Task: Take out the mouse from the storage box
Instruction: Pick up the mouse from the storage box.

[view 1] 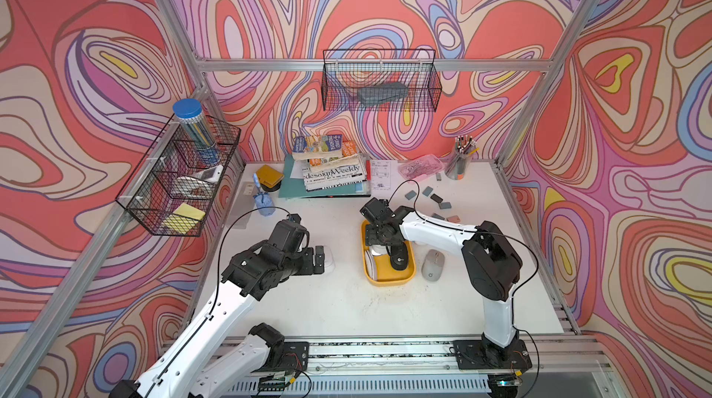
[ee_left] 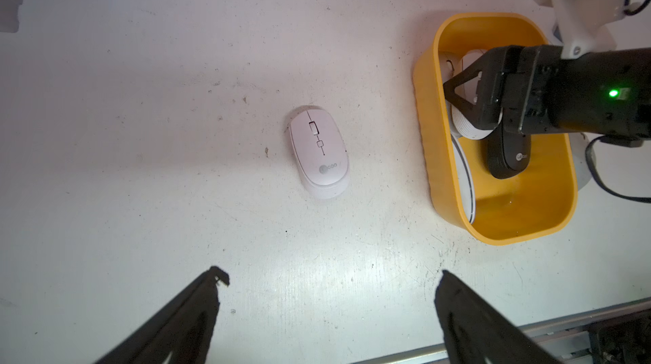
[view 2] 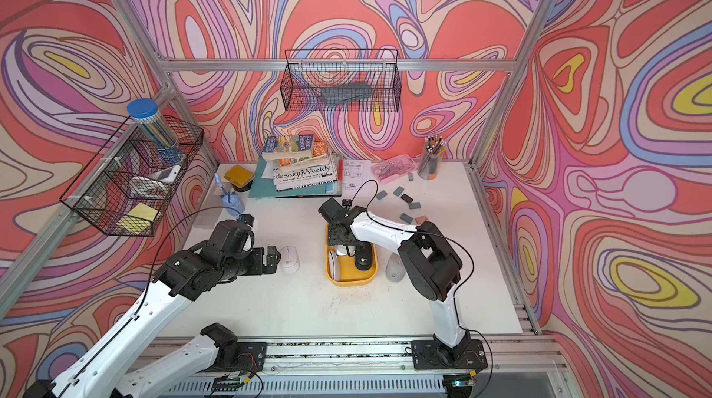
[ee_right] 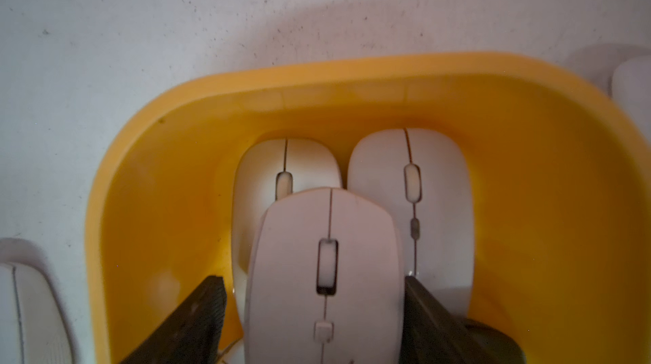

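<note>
White mouse (ee_right: 326, 274) sits between right fingers (ee_right: 197, 323) inside storage box (ee_left: 428, 126); left fingers (ee_left: 190, 313) spread wide; black mouse (ee_left: 509, 154) reads "Lecoo".

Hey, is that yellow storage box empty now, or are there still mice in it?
Not empty. The storage box still holds a black mouse and several white ones; the right gripper straddles a white mouse inside it.

Mice (ee_right: 324, 274) in storage box (view 1: 389, 282); mouse (view 1: 433, 265) just right.

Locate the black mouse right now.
In both top views the black mouse lies inside the yellow box, on its right side, beside white mice and just under the right hand.
</note>
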Tool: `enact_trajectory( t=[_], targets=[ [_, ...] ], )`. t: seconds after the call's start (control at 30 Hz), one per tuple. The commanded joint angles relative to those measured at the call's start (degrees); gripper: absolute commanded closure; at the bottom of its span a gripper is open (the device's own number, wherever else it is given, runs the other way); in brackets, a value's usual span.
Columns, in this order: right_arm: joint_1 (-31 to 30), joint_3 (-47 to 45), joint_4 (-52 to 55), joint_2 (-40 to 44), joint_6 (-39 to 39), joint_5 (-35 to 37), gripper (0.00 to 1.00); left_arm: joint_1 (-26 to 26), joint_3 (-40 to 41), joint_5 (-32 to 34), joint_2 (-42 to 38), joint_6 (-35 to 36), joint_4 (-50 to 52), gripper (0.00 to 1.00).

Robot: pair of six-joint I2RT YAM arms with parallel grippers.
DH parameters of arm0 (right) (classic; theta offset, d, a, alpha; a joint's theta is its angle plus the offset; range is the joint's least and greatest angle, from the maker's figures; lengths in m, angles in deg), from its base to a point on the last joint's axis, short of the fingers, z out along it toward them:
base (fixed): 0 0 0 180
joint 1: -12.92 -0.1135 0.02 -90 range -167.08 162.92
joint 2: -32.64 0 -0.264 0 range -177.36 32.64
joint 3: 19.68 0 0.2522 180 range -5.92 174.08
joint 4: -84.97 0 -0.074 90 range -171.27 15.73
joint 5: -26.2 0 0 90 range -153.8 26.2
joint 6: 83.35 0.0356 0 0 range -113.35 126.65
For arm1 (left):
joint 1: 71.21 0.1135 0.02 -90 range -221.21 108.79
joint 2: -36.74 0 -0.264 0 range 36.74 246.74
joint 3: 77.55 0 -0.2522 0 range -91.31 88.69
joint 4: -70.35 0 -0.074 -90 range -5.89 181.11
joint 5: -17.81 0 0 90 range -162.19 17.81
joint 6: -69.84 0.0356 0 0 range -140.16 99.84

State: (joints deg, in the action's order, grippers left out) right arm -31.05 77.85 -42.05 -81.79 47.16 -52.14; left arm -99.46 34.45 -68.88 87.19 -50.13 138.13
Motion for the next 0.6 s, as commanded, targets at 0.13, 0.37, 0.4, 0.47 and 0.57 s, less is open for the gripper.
enact_trajectory(
  t=[0.13,0.37,0.4,0.47,0.57],
  targets=[
    [-0.47,2.02,2.08,-1.85,-0.11,0.2,0.31,0.02,0.62,-0.32,0.06,0.45,-0.69,0.01],
    [-0.85,1.84,2.73,-0.66,-0.22,1.77,0.41,0.0,0.56,-0.47,0.04,0.53,-0.76,0.01],
    [-0.89,1.73,2.54,-0.32,-0.29,2.01,0.41,-0.05,0.56,-0.41,0.04,0.53,-0.76,0.01],
    [-1.14,1.27,1.9,0.64,-0.18,2.71,0.42,-0.03,0.58,-0.41,0.08,0.53,-0.76,0.01],
    [-1.49,1.09,1.5,3.23,-0.26,3.91,0.43,0.03,0.53,-0.5,0.16,0.54,-0.85,0.01]
  ],
)
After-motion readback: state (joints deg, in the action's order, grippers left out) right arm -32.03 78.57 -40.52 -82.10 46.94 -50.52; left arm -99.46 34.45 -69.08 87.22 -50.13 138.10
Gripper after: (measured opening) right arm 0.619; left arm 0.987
